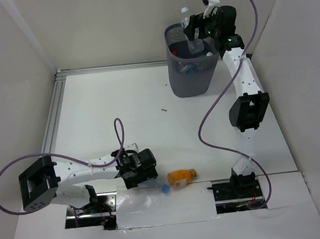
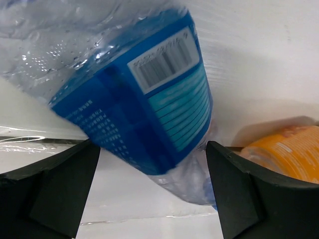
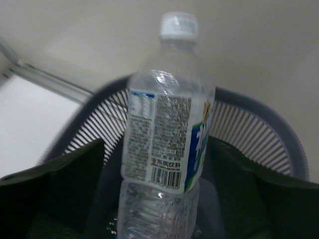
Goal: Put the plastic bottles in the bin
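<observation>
A white tabletop is enclosed by white walls at the back and on both sides. A metal rail is seen along its left and far edges. At the near edge, a white strip is laid between the two arm bases.

The bin is set near the far edge, right of centre and close to the back wall. Other bottles are seen inside it. The right claw is held above the bin's opening, opening to let go of an upright white-capped bottle. The bin's rim is seen behind and below this bottle.

The left claw is held low at the near edge. A tilted blue-labelled bottle lies between its open fingers, not yet gripped. An orange bottle is lying on its side just to the right of that claw.

The middle of the tabletop, between the near strip and the bin, is left open. The right side is crossed by the right arm and its looping purple cable.
</observation>
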